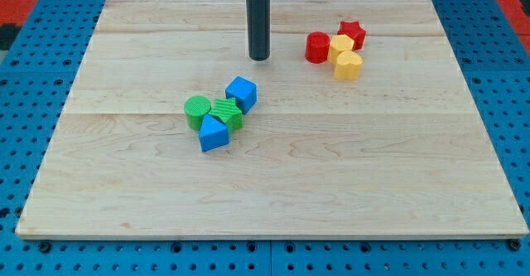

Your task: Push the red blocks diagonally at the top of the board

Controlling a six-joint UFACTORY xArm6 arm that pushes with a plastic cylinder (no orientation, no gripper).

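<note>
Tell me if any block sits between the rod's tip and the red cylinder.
Nothing visible does: bare board separates my tip from the red cylinder. The yellow blocks and red star lie beyond it, toward the view's right.

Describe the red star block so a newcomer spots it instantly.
Look at the wooden board, toward its top right, where four red and yellow blocks cluster. The red star sits at the cluster's far top-right corner; the red cylinder on the left is round, not pointed.
</note>
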